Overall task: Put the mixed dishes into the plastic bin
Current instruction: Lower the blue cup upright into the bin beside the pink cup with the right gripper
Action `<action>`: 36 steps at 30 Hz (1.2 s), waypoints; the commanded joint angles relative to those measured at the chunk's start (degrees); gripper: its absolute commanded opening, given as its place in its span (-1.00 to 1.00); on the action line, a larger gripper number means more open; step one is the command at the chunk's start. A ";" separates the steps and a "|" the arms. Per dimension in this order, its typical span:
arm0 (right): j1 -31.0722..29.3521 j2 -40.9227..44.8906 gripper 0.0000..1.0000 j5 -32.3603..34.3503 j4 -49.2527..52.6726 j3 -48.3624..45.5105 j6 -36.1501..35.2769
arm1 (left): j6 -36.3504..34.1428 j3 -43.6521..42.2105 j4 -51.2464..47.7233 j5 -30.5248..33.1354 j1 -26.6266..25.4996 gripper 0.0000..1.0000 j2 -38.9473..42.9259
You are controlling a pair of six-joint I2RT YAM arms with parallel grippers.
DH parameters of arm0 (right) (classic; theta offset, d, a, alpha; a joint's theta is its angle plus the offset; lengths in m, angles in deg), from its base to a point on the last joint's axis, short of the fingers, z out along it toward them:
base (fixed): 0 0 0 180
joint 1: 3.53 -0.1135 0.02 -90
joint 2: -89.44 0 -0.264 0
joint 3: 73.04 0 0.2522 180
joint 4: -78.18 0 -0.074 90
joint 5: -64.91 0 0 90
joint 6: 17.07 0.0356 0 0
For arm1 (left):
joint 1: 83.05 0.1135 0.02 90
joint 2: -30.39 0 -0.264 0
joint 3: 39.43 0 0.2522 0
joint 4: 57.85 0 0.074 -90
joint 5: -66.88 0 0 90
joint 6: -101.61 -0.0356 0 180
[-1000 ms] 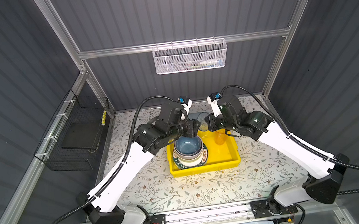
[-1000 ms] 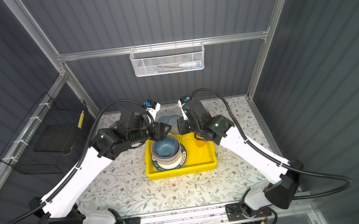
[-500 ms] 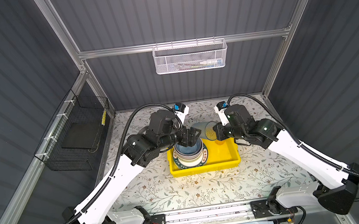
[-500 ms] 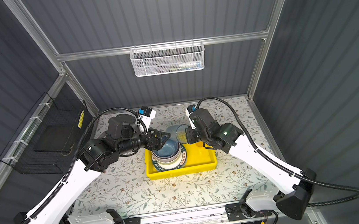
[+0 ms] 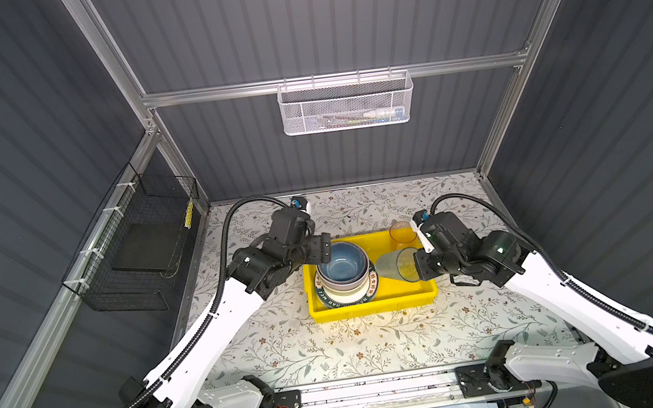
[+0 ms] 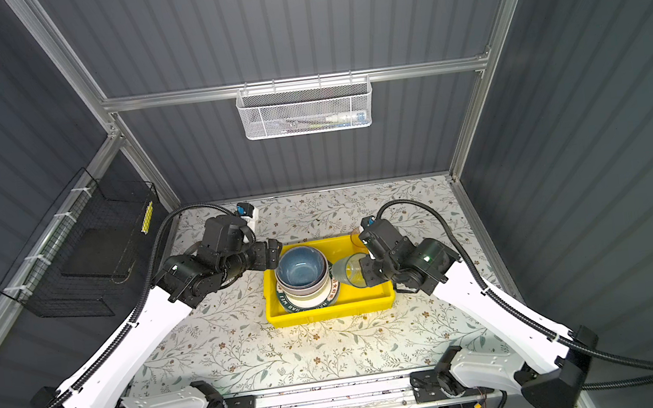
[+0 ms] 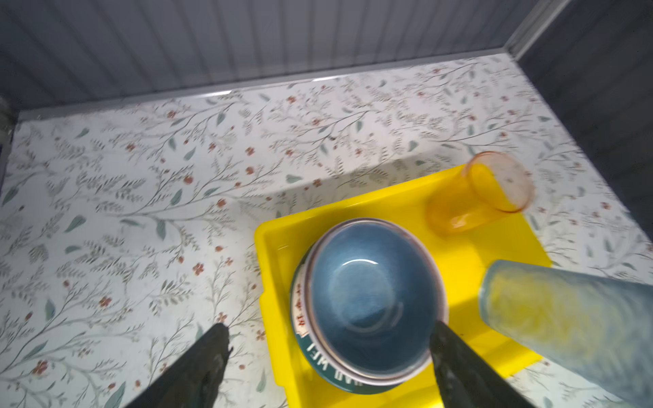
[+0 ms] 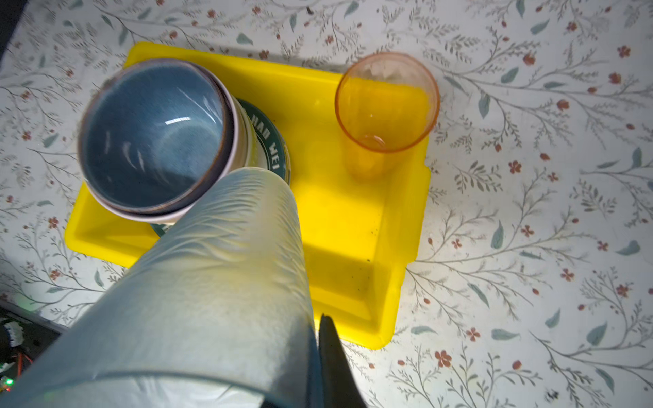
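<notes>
Blue tumbler point(image 6: 344, 272) tilted over yellow bin point(image 6: 328, 312), seemingly in right gripper point(image 6: 365, 272)

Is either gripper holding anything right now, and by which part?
The right gripper holds the blue translucent tumbler by its wall at the mouth end. The left gripper is open, holding nothing.

Dark grey ribbed panels point(image 5: 317, 26) close in the cell at the back and on both sides, framed by aluminium posts and a horizontal aluminium crossbar point(image 5: 220, 93). A white mesh basket point(image 5: 347, 106) hangs from that bar in both top views, its contents too small to name. A black wire basket point(image 5: 142, 251) hangs on the left-hand wall. A pale floral-print cover point(image 5: 333, 351) lies over the tabletop, brightly lit near its middle
</notes>
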 commanded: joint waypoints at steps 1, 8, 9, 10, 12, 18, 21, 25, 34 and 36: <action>0.71 0.70 -0.98 1.93 2.42 -1.16 1.84 | -1.76 -1.82 1.33 -1.34 3.09 0.84 1.17; 3.79 -3.20 -0.97 2.13 3.60 -2.83 0.93 | -3.70 -4.92 1.77 -3.16 9.43 0.87 0.56; 4.08 -3.85 -0.97 2.12 3.78 -2.91 0.71 | -3.90 -5.57 2.14 -3.98 10.63 0.87 0.71; 4.23 -4.38 -0.97 2.20 3.77 -2.97 0.57 | -4.07 -6.26 2.38 -4.53 11.70 0.89 0.88; 4.52 -5.37 -0.96 2.11 3.69 -3.17 0.23 | -4.38 -7.61 3.04 -5.79 14.11 0.92 1.21; 5.34 -8.41 -0.95 3.21 4.25 -2.69 -0.48 | -5.28 -9.80 3.85 -8.58 18.94 0.95 0.80; 5.58 -10.06 -0.95 3.95 5.25 -1.95 -1.03 | -5.24 -10.48 4.37 -9.35 19.98 0.96 0.66; 6.05 -11.89 -0.93 4.96 6.37 -1.12 -1.32 | -5.19 -10.62 4.31 -9.92 20.76 0.97 0.36; 6.82 -16.60 -0.90 5.12 9.63 2.16 -4.38 | -5.32 -11.08 4.44 -10.06 21.41 0.99 0.53; 7.02 -17.84 -0.90 4.60 10.70 3.18 -5.34 | -5.41 -10.97 4.38 -10.07 21.50 0.99 0.36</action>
